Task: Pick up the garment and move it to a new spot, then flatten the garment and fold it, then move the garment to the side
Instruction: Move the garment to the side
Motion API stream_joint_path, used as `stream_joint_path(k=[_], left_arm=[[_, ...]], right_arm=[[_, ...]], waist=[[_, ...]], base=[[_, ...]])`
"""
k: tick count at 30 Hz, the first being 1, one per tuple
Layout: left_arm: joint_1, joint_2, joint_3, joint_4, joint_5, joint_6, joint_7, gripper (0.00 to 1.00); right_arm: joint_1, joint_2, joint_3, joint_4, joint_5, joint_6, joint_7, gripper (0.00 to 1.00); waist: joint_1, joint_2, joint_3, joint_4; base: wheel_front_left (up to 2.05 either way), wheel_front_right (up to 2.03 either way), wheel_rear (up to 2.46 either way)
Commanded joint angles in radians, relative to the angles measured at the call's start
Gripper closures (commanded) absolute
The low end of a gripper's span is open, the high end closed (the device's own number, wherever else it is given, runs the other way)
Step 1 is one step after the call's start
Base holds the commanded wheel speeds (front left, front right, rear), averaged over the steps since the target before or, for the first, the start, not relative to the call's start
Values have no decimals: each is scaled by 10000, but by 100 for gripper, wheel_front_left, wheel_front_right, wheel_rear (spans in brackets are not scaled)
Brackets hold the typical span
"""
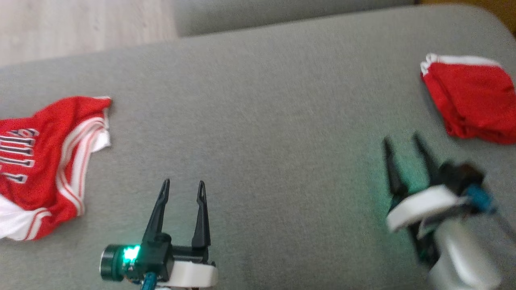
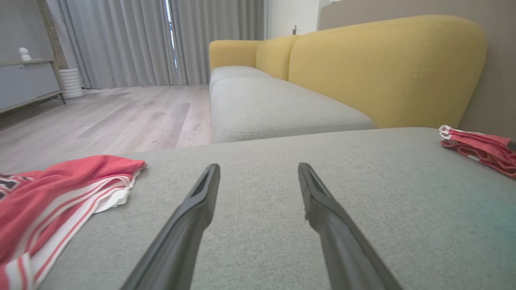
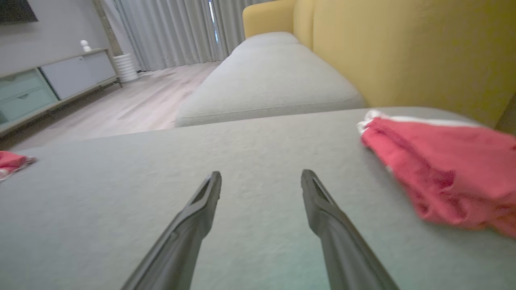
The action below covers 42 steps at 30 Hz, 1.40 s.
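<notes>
The garment (image 1: 471, 100) is a folded red bundle with white trim, lying at the far right of the grey cushion (image 1: 262, 100). In the right wrist view the garment (image 3: 439, 165) sits just right of and beyond my fingers, untouched. My right gripper (image 1: 401, 139) is open with nothing between its fingers, a little nearer than the bundle and to its left; the right gripper (image 3: 262, 173) hovers over bare cushion. My left gripper (image 1: 183, 184) is open and empty at the lower middle, and the left gripper (image 2: 259, 166) points across the cushion, with the garment (image 2: 479, 151) far right.
A second red jersey (image 1: 44, 161) with white stripes and lettering lies spread at the cushion's left edge. A yellow backrest (image 2: 383, 68) rises behind the cushion on the right. Another grey seat (image 3: 270, 80) and wooden floor (image 1: 80, 24) lie beyond the far edge.
</notes>
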Motion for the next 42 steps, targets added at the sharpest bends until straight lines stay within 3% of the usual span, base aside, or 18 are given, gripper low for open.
stream_joint_path(k=[1, 6, 17, 29, 42], left_arm=[[-72, -29, 343, -302, -35, 12, -49, 0], [443, -44, 558, -458, -312, 59, -49, 0], [1434, -49, 1276, -1400, -90, 53, -49, 0], [2237, -50, 1641, -935, 460, -406, -49, 0], [2173, -50, 1629, -698, 445, -446, -49, 0]], right_arm=[[-7, 43, 248, -479, 51, 67, -110, 0], [1542, 522, 608, -1616, 64, 67, -111, 0], [3374, 700, -412, -3211, -486, 67, -112, 0], [4479, 1021, -766, -3387, -1146, 67, -112, 0], [4455, 1123, -754, -3293, -1238, 67, -112, 0]], waist=[[3, 0, -776, 501], [3, 0, -1618, 888], [3, 0, -2620, 1266], [3, 0, -2970, 1345], [3, 0, -2958, 1249]], base=[[0, 0, 0], [0, 0, 0], [0, 0, 0], [0, 0, 0], [0, 0, 0]])
